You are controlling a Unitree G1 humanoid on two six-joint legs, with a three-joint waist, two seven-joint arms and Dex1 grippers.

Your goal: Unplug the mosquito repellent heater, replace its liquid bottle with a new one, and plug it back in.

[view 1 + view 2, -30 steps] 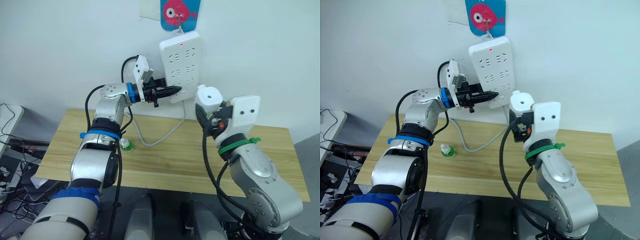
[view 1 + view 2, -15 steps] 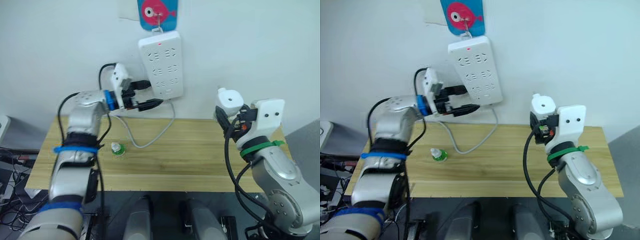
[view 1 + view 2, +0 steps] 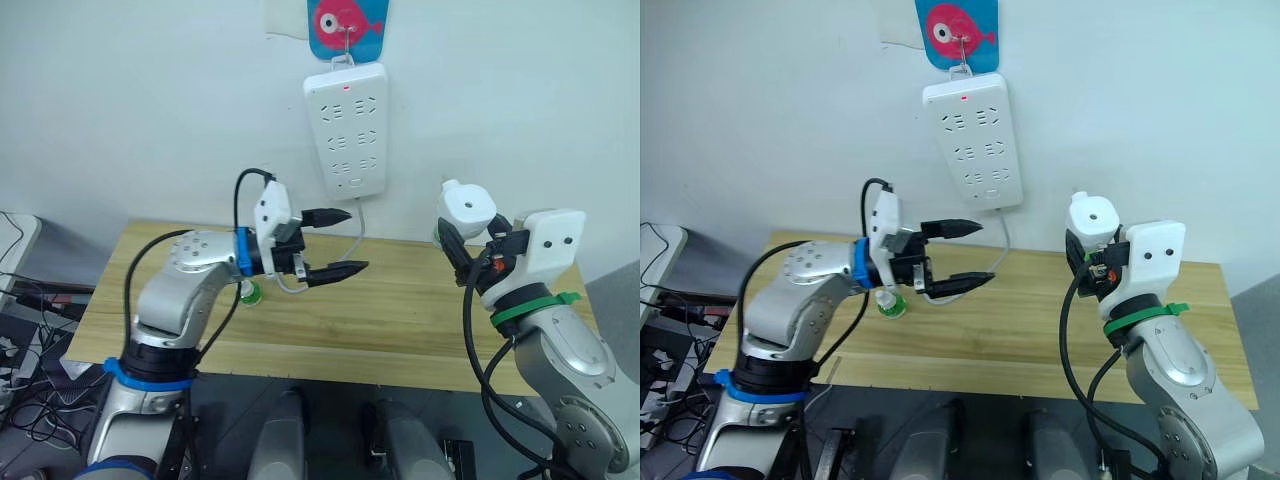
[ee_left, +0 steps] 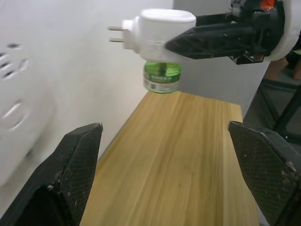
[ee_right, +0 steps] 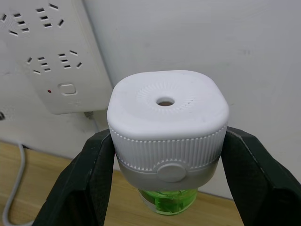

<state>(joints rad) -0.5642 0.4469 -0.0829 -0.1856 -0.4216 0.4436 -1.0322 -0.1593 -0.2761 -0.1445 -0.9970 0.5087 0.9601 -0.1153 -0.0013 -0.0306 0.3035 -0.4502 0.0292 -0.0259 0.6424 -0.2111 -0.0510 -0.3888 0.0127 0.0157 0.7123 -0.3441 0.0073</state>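
Right wrist view: heater point(image 5: 168, 125) clamped in right gripper point(image 5: 167, 165), unplugged, green bottle point(image 5: 168, 202) exposed for left gripper point(image 3: 335, 243), spread wide.

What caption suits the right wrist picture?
Right claw grips the mosquito repellent heater, green bottle attached.

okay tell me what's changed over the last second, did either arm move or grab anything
The left gripper has pulled away from the power strip on the wall and now hangs open over the table, holding nothing. The right gripper stays shut on the mosquito repellent heater, green bottle attached, carried away from the strip. The spare bottle on the table and the strip's cord look unchanged.
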